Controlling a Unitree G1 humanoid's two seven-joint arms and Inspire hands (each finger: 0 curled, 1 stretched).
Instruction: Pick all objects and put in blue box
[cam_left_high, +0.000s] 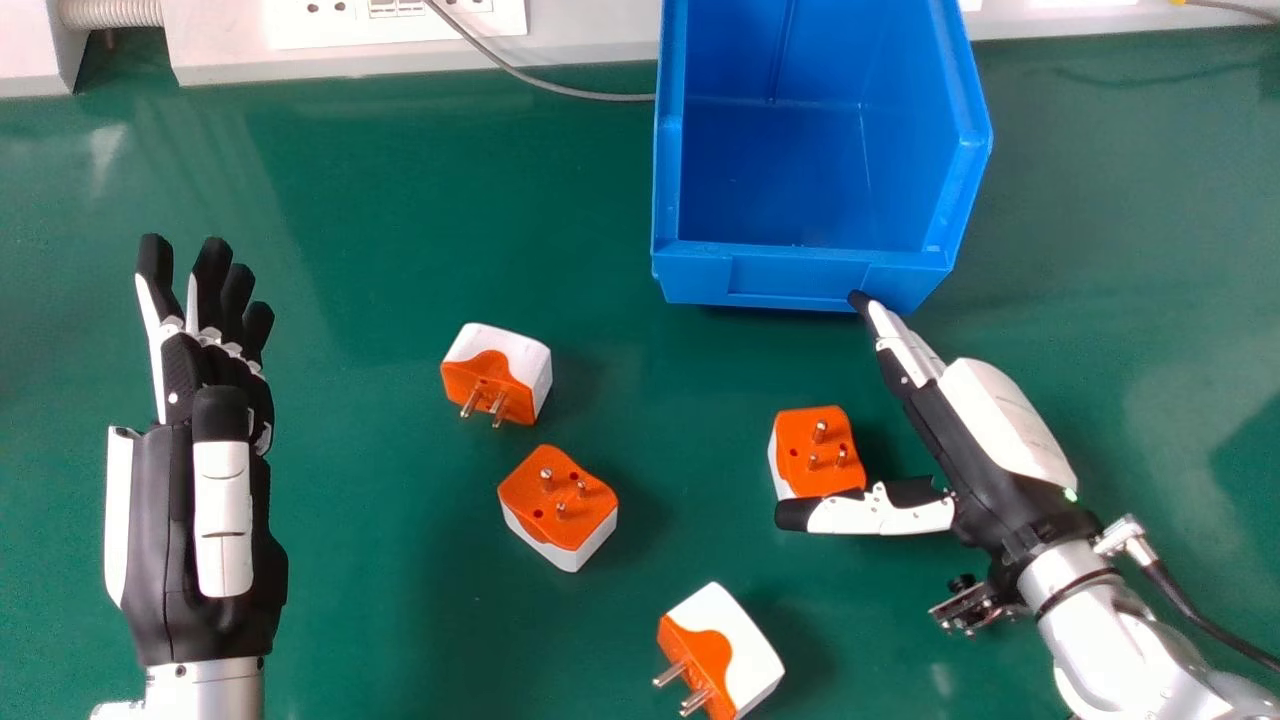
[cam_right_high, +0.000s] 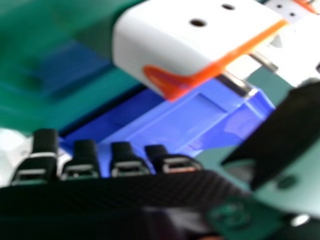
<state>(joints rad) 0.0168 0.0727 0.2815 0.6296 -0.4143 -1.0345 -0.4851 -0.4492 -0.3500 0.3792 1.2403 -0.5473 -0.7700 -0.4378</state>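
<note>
Head view: your four orange-and-white plastic adapters (cam_left_high: 525, 500), none yet in blue plastic box (cam_left_high: 790, 283), one o'clock; fingers wide on right hand (cam_left_high: 1005, 415), straight on left hand (cam_left_high: 155, 540).

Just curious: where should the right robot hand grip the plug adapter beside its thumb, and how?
Probably grip the plug adapter by its near and far sides, below the orange face, coming from the robot's right. Its metal prongs point up, so pinching the blocky sides should spare them. The right robot hand is open, thumb at the near side, fingers beyond the far side.
</note>
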